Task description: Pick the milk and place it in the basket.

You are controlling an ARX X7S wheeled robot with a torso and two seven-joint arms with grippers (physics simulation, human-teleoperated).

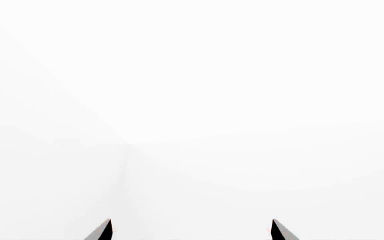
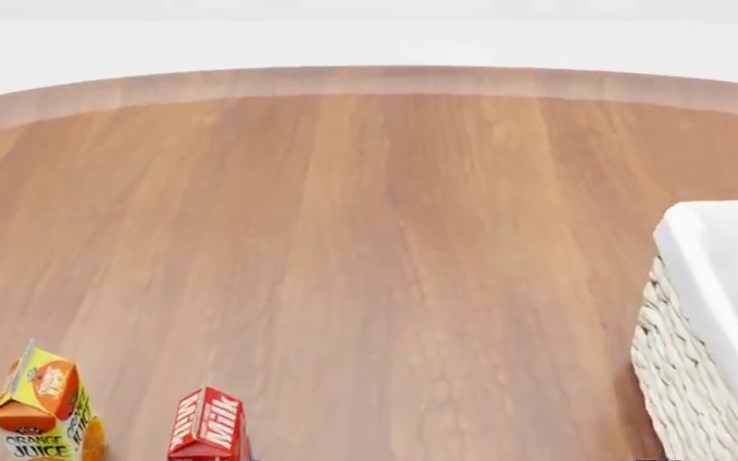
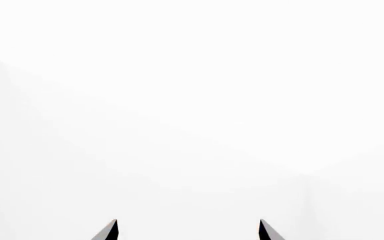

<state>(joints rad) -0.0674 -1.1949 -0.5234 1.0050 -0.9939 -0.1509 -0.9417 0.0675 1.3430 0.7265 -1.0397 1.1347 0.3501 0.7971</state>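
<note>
The milk (image 2: 208, 425), a red gable-top carton with white lettering, stands at the near left edge of the head view, partly cut off. The basket (image 2: 715, 336), cream wicker with a white cloth lining, sits at the right edge, partly out of view. Almost nothing of my arms shows in the head view. In the left wrist view my left gripper (image 1: 192, 231) shows only two dark fingertips spread wide, facing blank white, with nothing between them. In the right wrist view my right gripper (image 3: 188, 231) looks the same: open, empty, facing blank white.
An orange-and-yellow Orange Juice carton (image 2: 43, 407) stands just left of the milk. Both stand on a round wooden table (image 2: 369, 250) whose far edge curves across the top. White floor or wall lies beyond it.
</note>
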